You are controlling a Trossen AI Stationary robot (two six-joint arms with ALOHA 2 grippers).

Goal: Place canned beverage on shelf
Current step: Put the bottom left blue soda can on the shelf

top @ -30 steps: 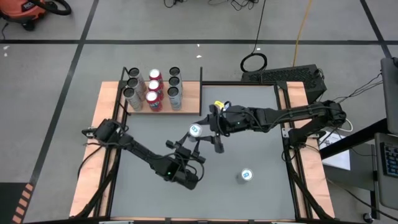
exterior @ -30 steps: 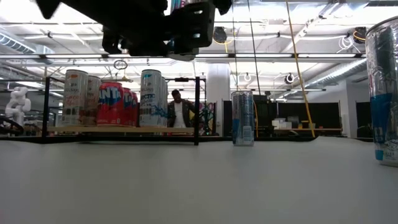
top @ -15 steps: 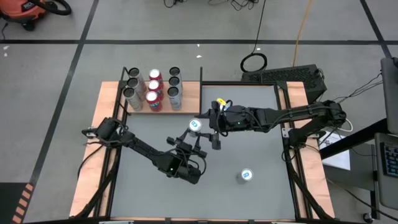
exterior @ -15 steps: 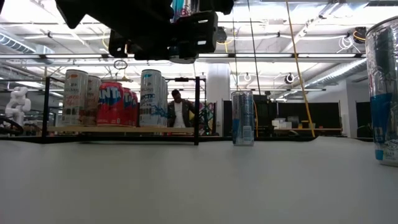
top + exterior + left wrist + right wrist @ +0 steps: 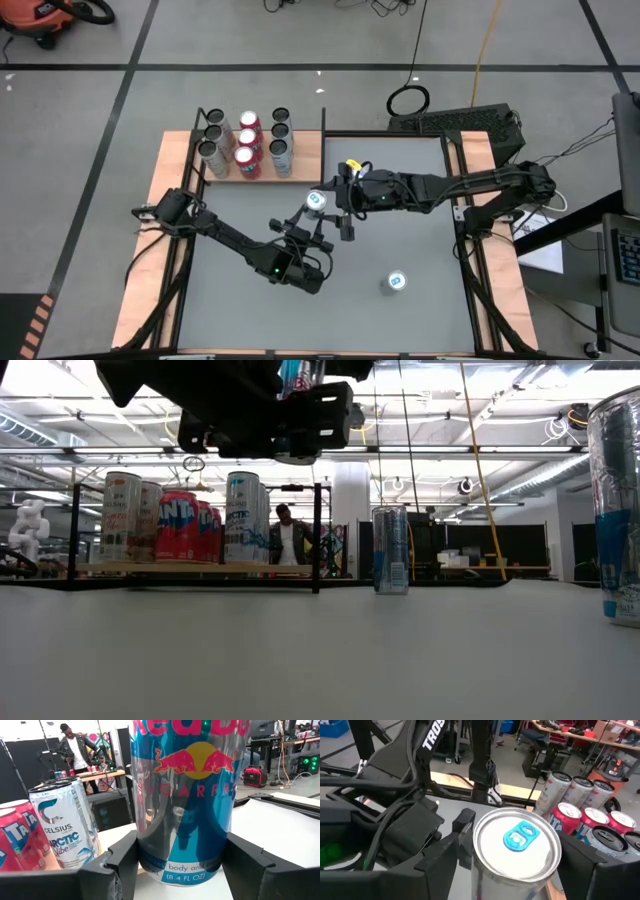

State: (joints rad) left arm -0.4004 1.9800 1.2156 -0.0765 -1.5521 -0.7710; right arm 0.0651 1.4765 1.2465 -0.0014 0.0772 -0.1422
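A silver-and-blue Red Bull can (image 5: 316, 202) hangs above the table's middle, upright, with my left gripper (image 5: 185, 865) shut on it. My right gripper (image 5: 520, 865) reaches in from the table's right and is open, its fingers standing on either side of the can's top (image 5: 517, 840) with a gap on each side. The shelf (image 5: 308, 155), a wood-grain board with black posts, stands at the table's far left and carries several cans (image 5: 245, 145). In the low view both grippers form a dark mass (image 5: 250, 410) at the top. My left gripper pinches the can's lower body (image 5: 150, 862) between its two fingers, one on each side. The fingers lie level and come from the table's near side. The can stands upright in the hold, lifted clear of the table.
One more can (image 5: 395, 282) stands on the table near the front right. The low view shows a can (image 5: 390, 550) farther off and another (image 5: 615, 510) close at the right edge. A person (image 5: 288, 538) stands in the room beyond the table.
My right gripper has turned a little at the wrist beside the can's top. The can stays lifted and upright in my left gripper.
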